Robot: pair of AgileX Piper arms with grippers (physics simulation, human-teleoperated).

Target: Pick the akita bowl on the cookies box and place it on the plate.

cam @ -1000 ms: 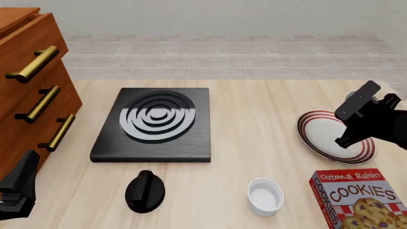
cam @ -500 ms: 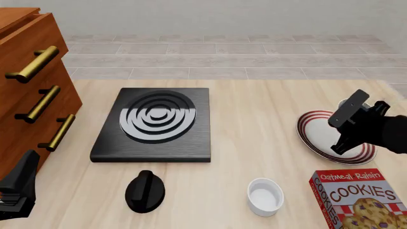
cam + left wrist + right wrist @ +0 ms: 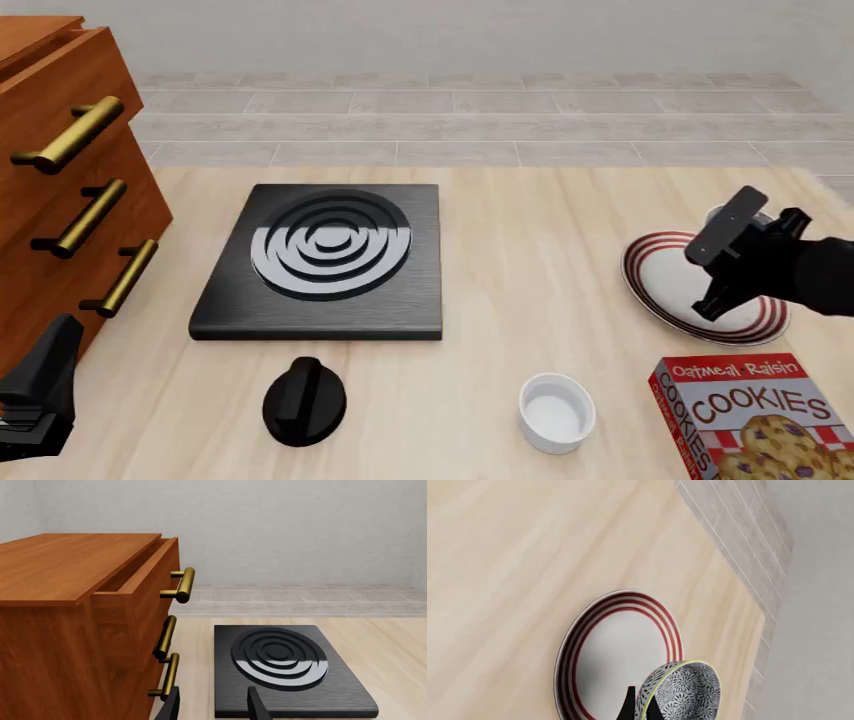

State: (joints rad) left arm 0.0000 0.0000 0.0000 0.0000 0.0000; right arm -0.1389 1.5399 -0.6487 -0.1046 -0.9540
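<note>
two claws, well apart, at opposite ends of the pale wood-grain counter (image 3: 534, 250). right claw (image 3: 640, 707) clamped on the rim of the akita bowl (image 3: 684, 692), one dark finger inside the wall and one outside; bowl round, light yellowish rim, dense black-and-white speckle within, tilted and held over the far edge of the plate (image 3: 614, 655). cannot tell from these views whether bowl and plate touch. in the front view, right claw (image 3: 727, 262) above the plate (image 3: 667, 285), most of the bowl hidden behind the arm. plate round, glossy white, concentric red stripes at the rim, lying near the counter's right edge with grey tiled floor beyond. cookies box (image 3: 747, 415) red, rectangular, flat on the counter just nearer than the plate, nothing on top of it. small plain white ramekin (image 3: 557, 410) left of the box, open counter between it and the plate. left claw (image 3: 212, 707) low at the near left corner, fingers apart, holding nothing, close beside the orange-brown wooden drawer cabinet (image 3: 80, 625) with brass bar handles, top drawer slightly pulled out. black square stove (image 3: 320, 262) with raised grey rings mid-counter; black knob-like piece (image 3: 304, 400) near its front edge.
</note>
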